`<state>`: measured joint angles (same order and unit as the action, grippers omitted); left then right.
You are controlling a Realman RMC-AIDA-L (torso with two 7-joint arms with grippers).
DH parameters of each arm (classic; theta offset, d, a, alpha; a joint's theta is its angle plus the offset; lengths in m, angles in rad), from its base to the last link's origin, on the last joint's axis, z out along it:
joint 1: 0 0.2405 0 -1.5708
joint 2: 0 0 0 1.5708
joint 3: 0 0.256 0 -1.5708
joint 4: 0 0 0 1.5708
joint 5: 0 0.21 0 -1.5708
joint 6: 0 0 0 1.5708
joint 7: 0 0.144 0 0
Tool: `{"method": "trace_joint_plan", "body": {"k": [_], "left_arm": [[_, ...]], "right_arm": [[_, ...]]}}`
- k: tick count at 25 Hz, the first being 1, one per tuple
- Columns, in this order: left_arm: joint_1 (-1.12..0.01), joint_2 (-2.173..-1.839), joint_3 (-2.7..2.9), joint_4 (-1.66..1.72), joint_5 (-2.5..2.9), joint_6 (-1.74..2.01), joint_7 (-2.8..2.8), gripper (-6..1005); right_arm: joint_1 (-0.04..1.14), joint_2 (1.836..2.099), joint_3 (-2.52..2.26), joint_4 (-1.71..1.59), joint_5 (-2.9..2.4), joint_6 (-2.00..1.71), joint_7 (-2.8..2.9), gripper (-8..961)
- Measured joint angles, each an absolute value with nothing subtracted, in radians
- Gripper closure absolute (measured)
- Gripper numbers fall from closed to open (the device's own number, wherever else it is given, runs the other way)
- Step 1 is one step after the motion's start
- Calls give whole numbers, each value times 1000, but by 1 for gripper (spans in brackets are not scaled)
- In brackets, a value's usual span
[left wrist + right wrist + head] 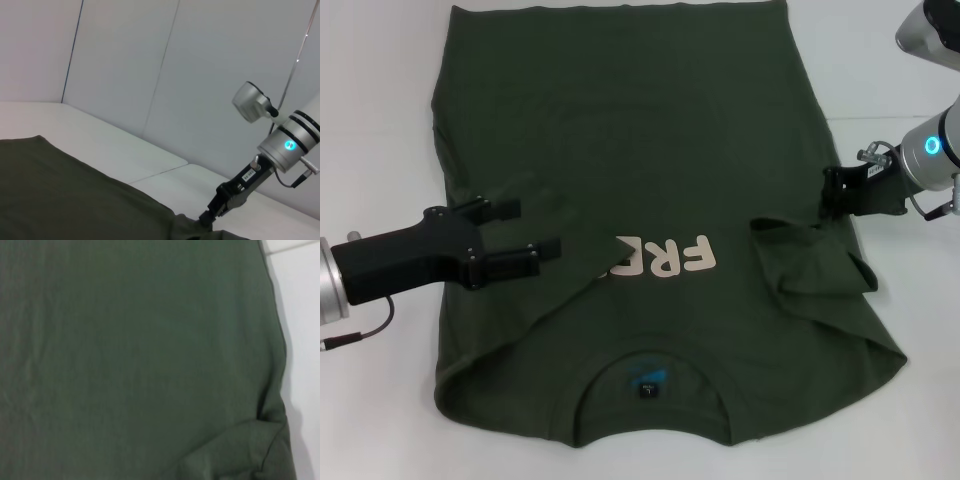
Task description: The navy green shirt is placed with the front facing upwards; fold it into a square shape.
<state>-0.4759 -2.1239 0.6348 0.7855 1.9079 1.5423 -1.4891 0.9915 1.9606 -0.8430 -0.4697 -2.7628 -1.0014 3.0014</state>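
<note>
Shirt: the navy green shirt [650, 200] lies flat on the white table [370, 100], both sleeves folded in; "FREE!" print [660, 262] half covered.
Left gripper [525, 240]: fingers apart over the left sleeve fold; snagging cloth could undo it.
Right gripper [832, 195]: at the right edge; fingers closed on the cloth; its rumpled sleeve may skew the square.

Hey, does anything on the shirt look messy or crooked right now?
Yes. The navy green shirt's right sleeve lies bunched and wrinkled, not flat like the left sleeve fold, which covers part of the chest print.

one navy green shirt [620, 180] on one white table [380, 120]; two grippers, left gripper [525, 240] and right gripper [832, 195], flank the shirt.
</note>
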Motion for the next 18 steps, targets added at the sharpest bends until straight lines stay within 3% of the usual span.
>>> {"method": "trace_joint_plan", "body": {"k": [5,18], "left_arm": [[-475,-2124,635,784,1907,1536,-1489,63],[-481,-2126,634,782,1907,1510,-1488,62]], "right_arm": [[958,1978,-831,-544,-2710,-971,2996,919],[944,1981,-830,-544,-2625,-813,2984,911]]}}
